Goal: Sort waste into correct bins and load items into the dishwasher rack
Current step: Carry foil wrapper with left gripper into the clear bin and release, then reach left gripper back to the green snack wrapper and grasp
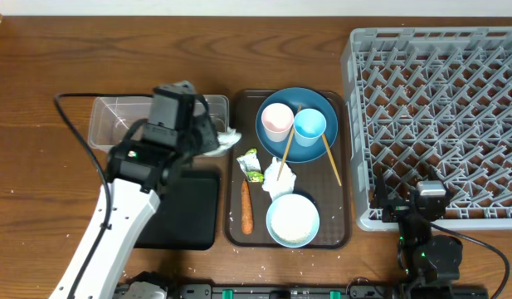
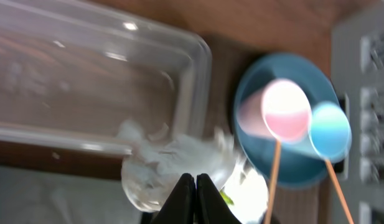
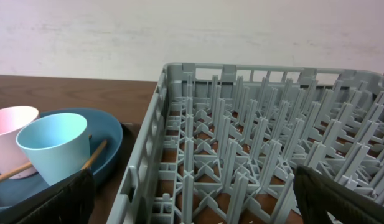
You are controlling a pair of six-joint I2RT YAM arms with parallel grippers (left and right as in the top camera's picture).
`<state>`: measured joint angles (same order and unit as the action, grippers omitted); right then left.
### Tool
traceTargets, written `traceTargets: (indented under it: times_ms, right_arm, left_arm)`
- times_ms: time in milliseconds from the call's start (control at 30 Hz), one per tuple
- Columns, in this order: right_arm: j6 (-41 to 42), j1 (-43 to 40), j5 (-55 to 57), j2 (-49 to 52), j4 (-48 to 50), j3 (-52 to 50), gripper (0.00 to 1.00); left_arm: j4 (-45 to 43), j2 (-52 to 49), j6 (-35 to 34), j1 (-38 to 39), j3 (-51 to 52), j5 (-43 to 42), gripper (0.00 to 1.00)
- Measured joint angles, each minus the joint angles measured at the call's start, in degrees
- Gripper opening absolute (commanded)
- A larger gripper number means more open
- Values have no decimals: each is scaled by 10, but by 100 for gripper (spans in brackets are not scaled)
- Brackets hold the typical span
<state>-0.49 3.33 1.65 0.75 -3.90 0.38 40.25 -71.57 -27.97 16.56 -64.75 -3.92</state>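
Clear tub (image 1: 106,124) sits at the left on the table, with the black tray (image 1: 189,216) just in front of it. The left gripper (image 2: 195,186) hangs over the tub's right end, its fingers pinched almost together on a white paper wad (image 2: 160,165); the wad is at the tub's right wall, beside the left rim of the brown tray (image 1: 236,237). On that tray lie the green-and-white wrapper (image 1: 252,165) and, nearer the front, the carrot (image 1: 246,208); the bowl (image 1: 293,221) stands at the front right, its inside pale white. The blue plate (image 1: 297,100) occupies the back of the tray and carries the pink cup (image 1: 278,121) and the light-blue cup (image 1: 309,125) side by side, both upright; two chopsticks (image 1: 286,154) lean off the plate. The grey rack (image 1: 438,108) stands at the right, with nothing loaded. The right gripper (image 3: 193,196) is at the rack's front left corner, its fingers spread wide and holding nothing.
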Motion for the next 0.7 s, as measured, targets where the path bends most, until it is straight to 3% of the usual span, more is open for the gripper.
traceTargets:
  times_ms: [367,467,533,600,700]
  right_arm:
    - [0,0,0,0,0,0,99]
    - [0,0,0,0,0,0,99]
    - [0,0,0,0,0,0,99]
    - [0,0,0,0,0,0,99]
    - [0,0,0,0,0,0,99]
  left_arm:
    - [-48,-56,14,-51,0,59,8]
    - [-58,-86,20,-53,0,63,45]
    - [-67,-99,21,-53,0,65,59]
    - [-71,-102,24,-53,0,67,68]
    - [-73,-95,23,-53,0,69,73]
